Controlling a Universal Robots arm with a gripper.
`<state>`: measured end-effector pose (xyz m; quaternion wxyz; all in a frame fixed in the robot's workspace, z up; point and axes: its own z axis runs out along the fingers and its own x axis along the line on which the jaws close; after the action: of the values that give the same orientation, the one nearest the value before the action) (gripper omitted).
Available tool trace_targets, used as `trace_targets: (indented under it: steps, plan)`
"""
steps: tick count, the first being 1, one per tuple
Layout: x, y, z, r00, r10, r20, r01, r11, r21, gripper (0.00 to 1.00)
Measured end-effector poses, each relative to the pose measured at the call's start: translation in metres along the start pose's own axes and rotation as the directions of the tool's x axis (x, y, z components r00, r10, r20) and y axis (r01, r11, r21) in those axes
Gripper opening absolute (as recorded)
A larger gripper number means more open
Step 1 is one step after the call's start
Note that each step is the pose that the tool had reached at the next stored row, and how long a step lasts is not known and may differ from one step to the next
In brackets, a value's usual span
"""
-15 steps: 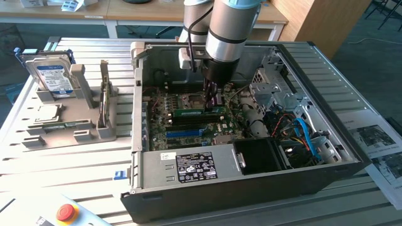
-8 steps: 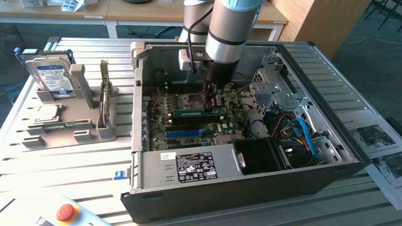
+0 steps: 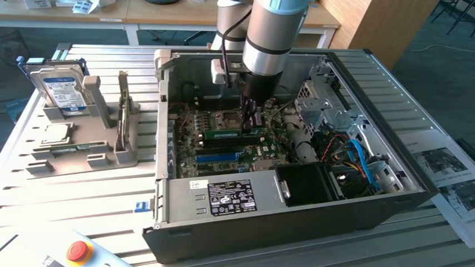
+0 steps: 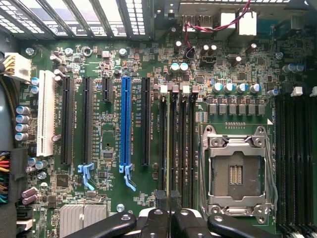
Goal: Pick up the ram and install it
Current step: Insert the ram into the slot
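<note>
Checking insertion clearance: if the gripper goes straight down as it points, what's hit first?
Likely the black memory slots on the green motherboard: the gripper is shut on the thin green ram stick, held over them. Gap unclear.

bench (image 3: pixel 89 189): ribbed bare metal, matt. case (image 3: pixel 297 222): black painted sheet metal, satin. motherboard (image 4: pixel 106 129): green lacquered board, glossy. blue slot (image 4: pixel 125 124): smooth plastic. pincer (image 4: pixel 171 220): matt black. ram (image 3: pixel 230 133): green board, dull.

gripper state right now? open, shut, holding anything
gripper: shut, clamped on the ram
</note>
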<state>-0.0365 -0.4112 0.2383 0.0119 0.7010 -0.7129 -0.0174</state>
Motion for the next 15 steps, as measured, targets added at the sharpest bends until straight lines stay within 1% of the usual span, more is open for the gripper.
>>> trace_targets:
  steps: [8, 15]
  plan:
    - [0.0011, -0.0001, 0.0000, 1.0000, 0.000, -0.0004, 0.000, 1.0000, -0.0001, 0.12]
    - [0.0011, -0.0002, 0.0037, 1.0000, 0.000, -0.0005, 0.000, 1.0000, 0.0002, 0.12]
